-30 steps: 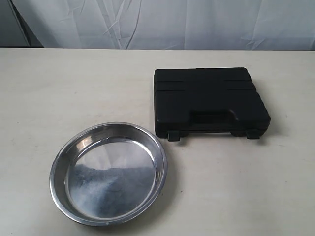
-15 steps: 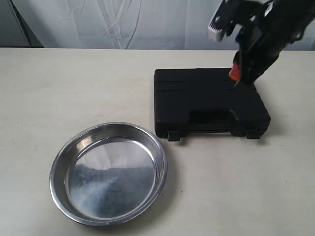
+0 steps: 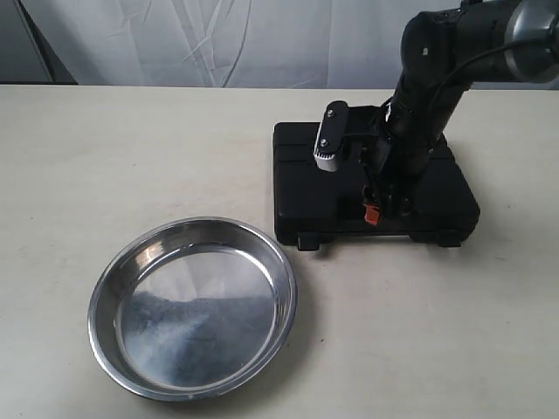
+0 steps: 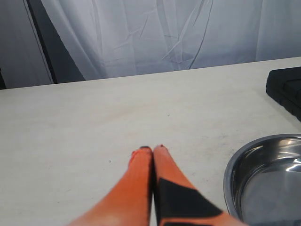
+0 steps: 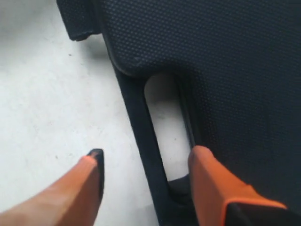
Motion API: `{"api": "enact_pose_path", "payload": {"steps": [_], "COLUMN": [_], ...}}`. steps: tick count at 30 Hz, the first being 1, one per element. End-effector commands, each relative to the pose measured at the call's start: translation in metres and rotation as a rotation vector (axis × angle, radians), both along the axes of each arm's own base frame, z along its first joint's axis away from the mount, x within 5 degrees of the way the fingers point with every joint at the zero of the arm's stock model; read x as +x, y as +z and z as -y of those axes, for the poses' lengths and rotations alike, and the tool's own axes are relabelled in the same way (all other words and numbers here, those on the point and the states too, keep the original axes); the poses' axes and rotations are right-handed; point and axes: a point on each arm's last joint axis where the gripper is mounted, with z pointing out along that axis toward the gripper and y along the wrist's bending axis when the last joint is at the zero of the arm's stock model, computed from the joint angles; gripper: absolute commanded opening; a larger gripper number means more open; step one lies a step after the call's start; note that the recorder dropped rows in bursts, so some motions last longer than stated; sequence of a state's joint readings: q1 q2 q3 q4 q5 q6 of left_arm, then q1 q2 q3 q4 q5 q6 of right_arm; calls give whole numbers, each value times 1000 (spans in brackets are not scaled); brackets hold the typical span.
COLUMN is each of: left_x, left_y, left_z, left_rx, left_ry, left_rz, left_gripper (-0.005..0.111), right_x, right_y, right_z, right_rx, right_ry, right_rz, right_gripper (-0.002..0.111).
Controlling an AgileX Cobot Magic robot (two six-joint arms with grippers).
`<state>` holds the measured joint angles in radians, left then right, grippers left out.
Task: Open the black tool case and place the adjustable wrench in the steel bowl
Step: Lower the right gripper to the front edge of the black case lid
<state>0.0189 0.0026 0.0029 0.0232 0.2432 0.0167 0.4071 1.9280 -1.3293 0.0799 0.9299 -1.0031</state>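
The black tool case (image 3: 306, 175) lies closed on the table, handle side toward the near edge. My right gripper (image 3: 377, 211) is down at that handle. In the right wrist view it (image 5: 148, 153) is open, one orange finger (image 5: 89, 179) over the bare table and the other (image 5: 211, 183) over the lid, with the handle bar (image 5: 136, 122) between them. The steel bowl (image 3: 192, 314) sits empty at the near left. My left gripper (image 4: 151, 149) hovers shut and empty over the table beside the bowl (image 4: 263, 183). The adjustable wrench is hidden.
A pale table (image 3: 131, 148) carries both things, with a white curtain (image 3: 262, 44) behind its far edge. The two latches (image 3: 307, 241) stick out at the case's near side. A corner of the case (image 4: 284, 89) shows in the left wrist view.
The right arm came into view from the upper right and dropped over the case, down to the handle at its near edge. Case and bowl have not moved.
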Motion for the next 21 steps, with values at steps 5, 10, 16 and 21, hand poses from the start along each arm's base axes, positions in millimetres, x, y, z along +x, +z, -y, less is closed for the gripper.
{"api": "enact_pose_path", "payload": {"steps": [5,10,16,21], "left_x": [0,0,0,0], "left_y": [2,2,2,2], "left_z": [0,0,0,0], "left_rx": [-8,-8,-8,-8], "left_ry": [1,1,1,1], "left_rz": [18,18,18,18], "left_gripper": [0,0,0,0], "right_x": [7,9,11,14], "right_y": [-16,-25,-33,-42], "right_z": [-4,-5,-6,-7], "right_rx": [-26,-27,-31,-31], "right_ry": [40,40,44,43], "right_rz": [8,11,4,5], "right_gripper": [53,53,53,53]}}
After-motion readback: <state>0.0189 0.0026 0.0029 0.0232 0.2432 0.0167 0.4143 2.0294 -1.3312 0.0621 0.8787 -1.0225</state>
